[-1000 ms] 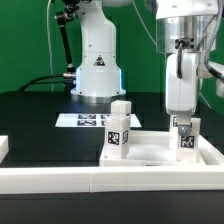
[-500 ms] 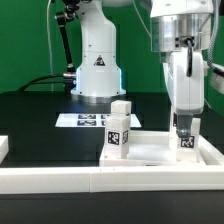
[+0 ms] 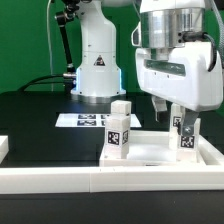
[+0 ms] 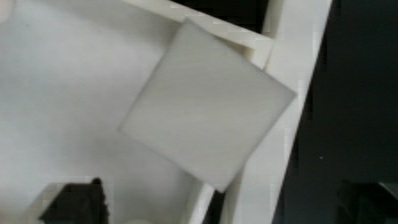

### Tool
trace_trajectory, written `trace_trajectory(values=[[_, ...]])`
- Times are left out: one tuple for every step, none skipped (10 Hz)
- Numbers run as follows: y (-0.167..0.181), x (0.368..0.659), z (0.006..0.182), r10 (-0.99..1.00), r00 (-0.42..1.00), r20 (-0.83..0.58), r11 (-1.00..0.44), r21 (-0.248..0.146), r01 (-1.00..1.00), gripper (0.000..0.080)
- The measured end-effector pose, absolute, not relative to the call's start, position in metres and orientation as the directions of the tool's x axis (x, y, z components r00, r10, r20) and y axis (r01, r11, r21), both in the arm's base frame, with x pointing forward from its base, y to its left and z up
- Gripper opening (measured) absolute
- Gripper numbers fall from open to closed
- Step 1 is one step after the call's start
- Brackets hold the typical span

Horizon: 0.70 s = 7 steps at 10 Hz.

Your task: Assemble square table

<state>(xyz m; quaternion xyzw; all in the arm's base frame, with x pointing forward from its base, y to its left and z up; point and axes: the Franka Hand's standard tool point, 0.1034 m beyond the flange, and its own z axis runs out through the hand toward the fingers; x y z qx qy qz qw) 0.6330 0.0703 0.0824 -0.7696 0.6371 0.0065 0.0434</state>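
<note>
The white square tabletop (image 3: pixel 150 152) lies tray-like on the black table near the front. Two tagged white legs stand upright on its left part, one (image 3: pixel 117 137) in front of the other (image 3: pixel 123 108). Two more legs stand at its right edge, one in front of the other. My gripper (image 3: pixel 176 114) hovers just above one of those right legs, open, with nothing between its fingers. In the wrist view the leg's white face (image 4: pixel 205 110) lies over the tabletop (image 4: pixel 63 90) beside its rim (image 4: pixel 294 50). My gripper (image 4: pixel 222 205) shows only as two dark fingertips (image 4: pixel 71 202) set far apart.
A long white rail (image 3: pixel 100 182) runs along the front of the table, with a white piece (image 3: pixel 4 148) at the exterior view's left. The marker board (image 3: pixel 82 120) lies behind the tabletop. The arm's white base (image 3: pixel 98 60) stands at the back.
The gripper has let go of one of the right legs, risen and turned, so its broad face now fills the upper right. The leg stays upright where it stood.
</note>
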Motion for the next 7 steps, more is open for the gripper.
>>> trace_trajectory(values=[[0.0704,0.633,0.0823,-0.98,0.188,-0.065,-0.185,-0.058,-0.981,0.0649],[0.0704,0.6329,0.0821,-0.98,0.188,-0.065,-0.185,-0.058,-0.981,0.0649],[0.0704,0.6329,0.082,-0.98,0.188,-0.065,-0.185,-0.058,-0.981,0.0649],[0.0703,0.6328,0.0819,-0.98,0.188,-0.065,-0.185,-0.058,-0.981,0.0649],[0.0703,0.6328,0.0818,-0.98,0.188,-0.065,-0.185,-0.057,-0.981,0.0649],[0.0703,0.6328,0.0817,-0.98,0.188,-0.065,-0.185,-0.057,-0.981,0.0649],[0.0703,0.6328,0.0817,-0.98,0.188,-0.065,-0.185,-0.057,-0.981,0.0649]])
